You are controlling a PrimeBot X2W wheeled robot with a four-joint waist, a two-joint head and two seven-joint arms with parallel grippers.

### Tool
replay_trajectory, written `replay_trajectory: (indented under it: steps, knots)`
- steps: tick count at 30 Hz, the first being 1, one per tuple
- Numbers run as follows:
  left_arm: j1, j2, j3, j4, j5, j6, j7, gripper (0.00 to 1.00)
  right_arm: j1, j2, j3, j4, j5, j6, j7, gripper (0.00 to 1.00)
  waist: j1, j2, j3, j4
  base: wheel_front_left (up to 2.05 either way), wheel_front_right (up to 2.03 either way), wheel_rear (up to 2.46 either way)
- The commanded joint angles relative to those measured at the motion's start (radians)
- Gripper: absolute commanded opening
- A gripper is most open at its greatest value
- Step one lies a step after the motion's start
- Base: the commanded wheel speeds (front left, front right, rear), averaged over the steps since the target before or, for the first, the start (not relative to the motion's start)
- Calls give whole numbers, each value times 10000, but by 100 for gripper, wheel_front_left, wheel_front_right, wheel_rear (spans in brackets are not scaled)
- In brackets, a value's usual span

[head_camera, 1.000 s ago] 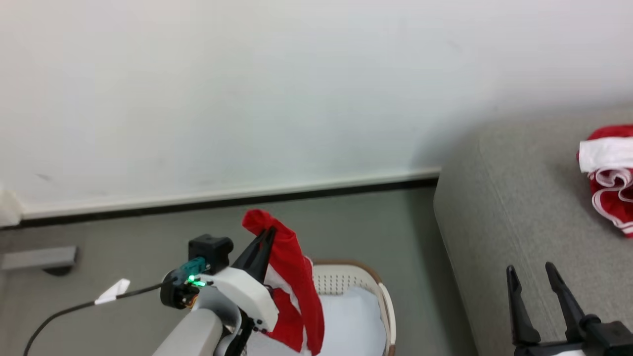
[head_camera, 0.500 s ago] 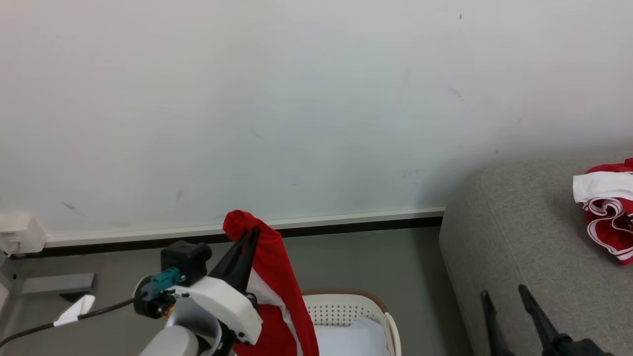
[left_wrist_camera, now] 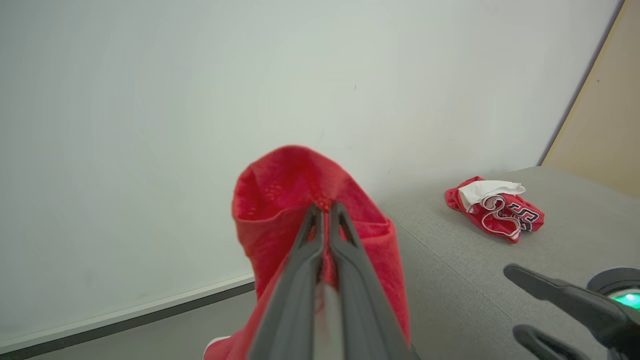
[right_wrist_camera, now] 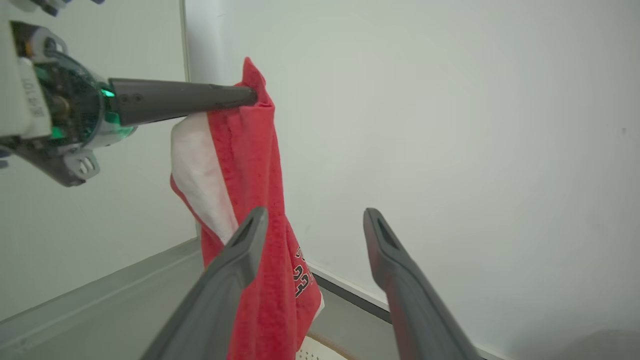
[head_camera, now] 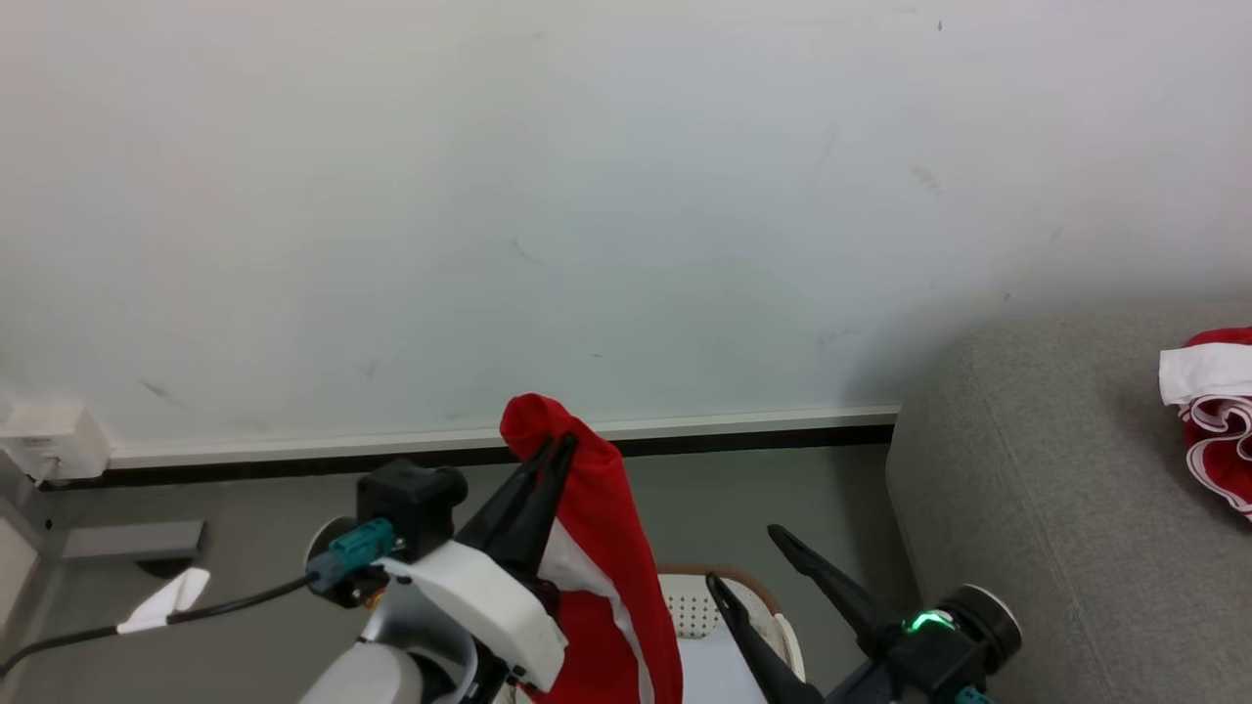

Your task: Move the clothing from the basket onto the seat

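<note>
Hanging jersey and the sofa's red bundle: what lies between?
Head view: beside the jersey the open right pincer, then bare sofa up to the bundle.

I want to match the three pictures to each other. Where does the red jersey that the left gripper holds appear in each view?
Head view: red jersey, lower centre, hanging from the left gripper.
Left wrist view: centre, draped over that gripper's tips.
Right wrist view: left of centre, hanging down, number 23 low.
Shared landmark: the dark baseboard under the white wall.
</note>
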State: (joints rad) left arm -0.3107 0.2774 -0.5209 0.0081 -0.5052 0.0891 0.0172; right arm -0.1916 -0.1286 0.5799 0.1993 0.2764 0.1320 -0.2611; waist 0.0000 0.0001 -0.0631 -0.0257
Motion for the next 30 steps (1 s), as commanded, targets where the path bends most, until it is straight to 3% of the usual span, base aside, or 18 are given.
replay_trajectory:
  steps: [1, 7, 17, 18, 19, 29, 30]
  knots:
    - [-56, 5, -18, -127, -9, -8, 34, 0, -272, -123, 217, 97, 120, -26, -29, 100, 0, -1, 15, 51, 0, 0, 0]
    - [-234, -171, -411, -495, 96, -84, 348, 0, -1369, -371, 1334, 702, 676, -26, -29, 100, 0, -1, 33, 308, 0, 0, 0]
    - [-327, -478, -1156, -918, -74, -480, 692, 0, -2124, -81, 2118, 1828, 1467, -26, -29, 100, 0, -1, 35, 493, 0, 0, 0]
    - [-320, -486, -1182, -950, -77, -470, 723, 0, -2179, -65, 2119, 1966, 1538, -26, -29, 73, 0, -1, 22, 496, 0, 0, 0]
    - [-312, -493, -1206, -982, -84, -460, 739, 0, -2216, -57, 2189, 2078, 1658, -28, -29, 0, 0, -1, 13, 502, 0, 0, 0]
    - [-155, -237, -1237, -687, 83, -410, 647, 0, -2387, -364, 1948, 2200, 2266, -26, -29, 0, 0, -1, 55, 370, 0, 0, 0]
    - [-142, -231, -1239, -631, 92, -403, 589, 10, -2375, -402, 1910, 2175, 2265, -26, -29, 0, 0, -1, 57, 341, 0, 0, 0]
